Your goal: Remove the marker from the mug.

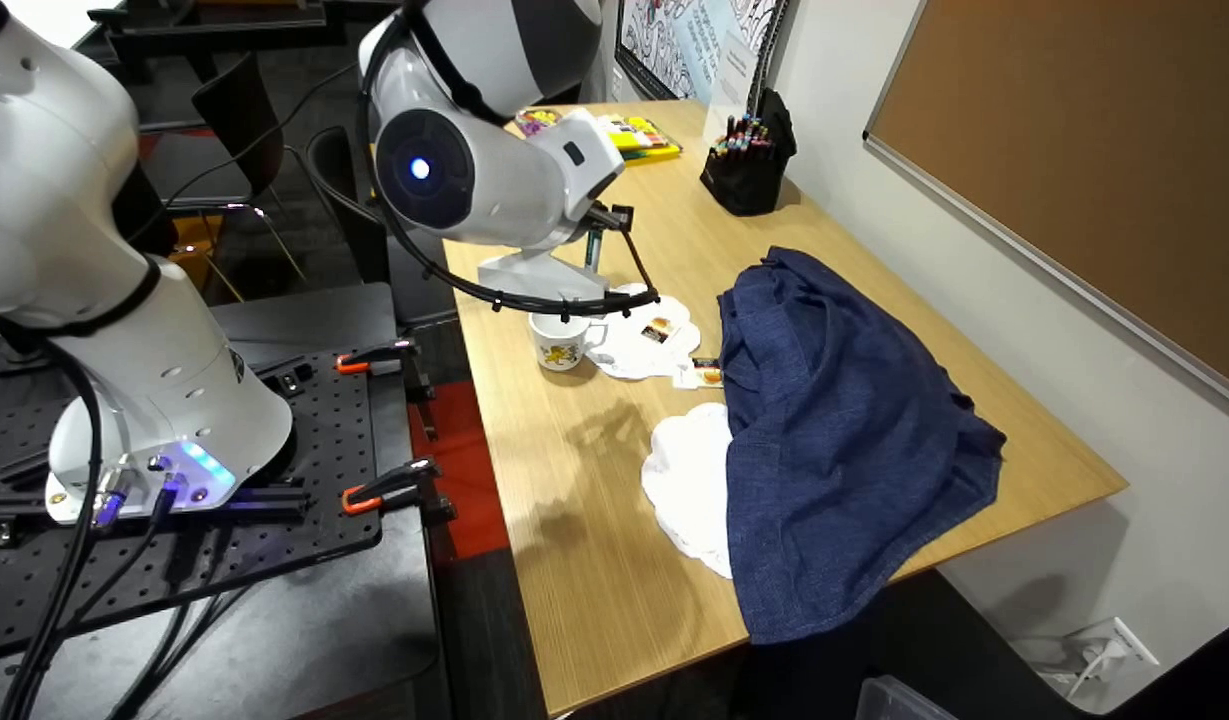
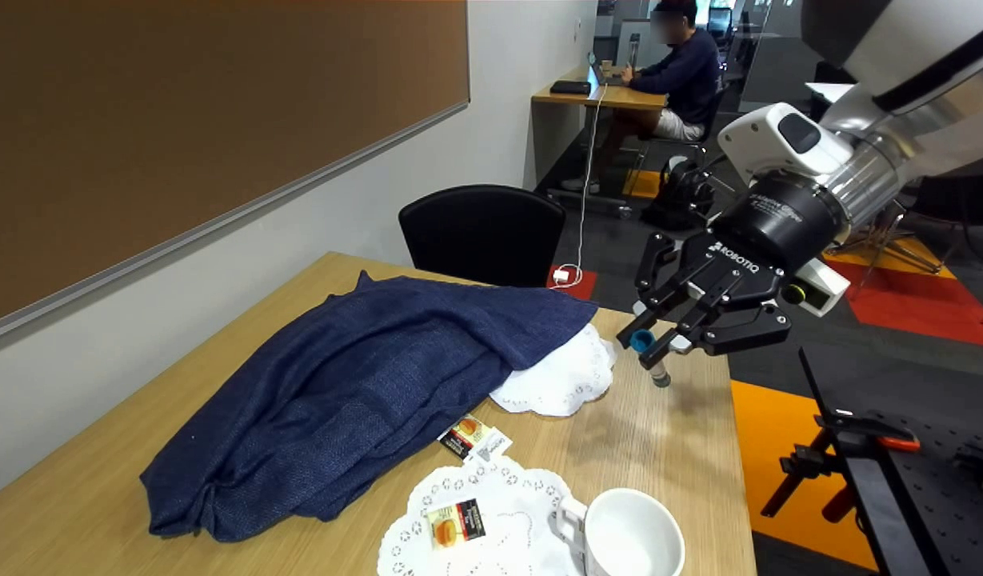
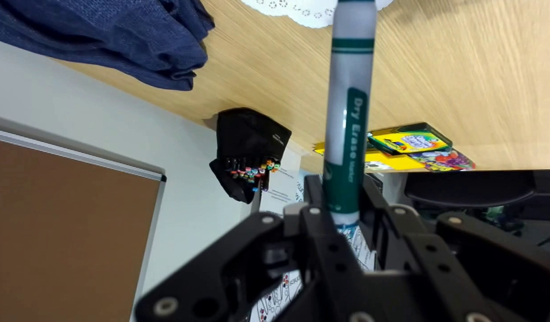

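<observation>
The marker (image 3: 351,107) is white with a dark green label reading "Dry Erase Marker". My gripper (image 3: 342,192) is shut on it near one end, with a finger on either side; the rest of the marker sticks out past the fingertips. The marker also shows in both exterior views (image 1: 593,250) (image 2: 660,374), between the fingers of the gripper (image 2: 637,352), held up above the table. The white mug (image 2: 631,532) stands upright on the table near its edge, beside a doily; it also shows in an exterior view (image 1: 559,350). The marker is outside the mug. The mug is out of the wrist view.
A dark blue cloth (image 1: 854,430) lies crumpled across the table, partly over a white doily (image 2: 555,380). Another doily (image 1: 629,350) with a small packet (image 2: 456,523) lies beside the mug. A black pen case (image 3: 252,138) and yellow boxes (image 3: 411,139) are at the far end.
</observation>
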You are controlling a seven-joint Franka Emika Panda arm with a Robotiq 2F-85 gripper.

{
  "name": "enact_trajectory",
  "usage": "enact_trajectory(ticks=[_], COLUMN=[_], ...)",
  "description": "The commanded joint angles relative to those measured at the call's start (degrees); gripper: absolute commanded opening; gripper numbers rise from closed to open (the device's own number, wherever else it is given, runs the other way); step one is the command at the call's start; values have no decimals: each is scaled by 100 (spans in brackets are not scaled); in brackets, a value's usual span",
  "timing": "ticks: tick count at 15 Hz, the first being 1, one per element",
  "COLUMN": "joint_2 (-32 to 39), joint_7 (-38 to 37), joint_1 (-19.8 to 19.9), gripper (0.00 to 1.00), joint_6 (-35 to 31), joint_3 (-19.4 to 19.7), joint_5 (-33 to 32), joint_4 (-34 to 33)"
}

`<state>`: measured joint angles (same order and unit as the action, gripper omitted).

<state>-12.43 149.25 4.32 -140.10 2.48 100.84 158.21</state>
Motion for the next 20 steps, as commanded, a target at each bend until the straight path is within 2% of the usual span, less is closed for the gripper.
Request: enact_trajectory(ticks=[1,8,14,19,20], joint_2=[221,631,1180,1749,1481], joint_7=[-90,-980,-1763,-2838,-2363], joint_1=[110,161,56,-78,35], gripper=[6,6,6,6,23], joint_6=[-143,-104,-869,-1118,-911], joint_3=[-51,20,-44,-34,-17], joint_5=[392,312,263,-312,-100], joint_4=[-111,-363,-836,-1268,-1008])
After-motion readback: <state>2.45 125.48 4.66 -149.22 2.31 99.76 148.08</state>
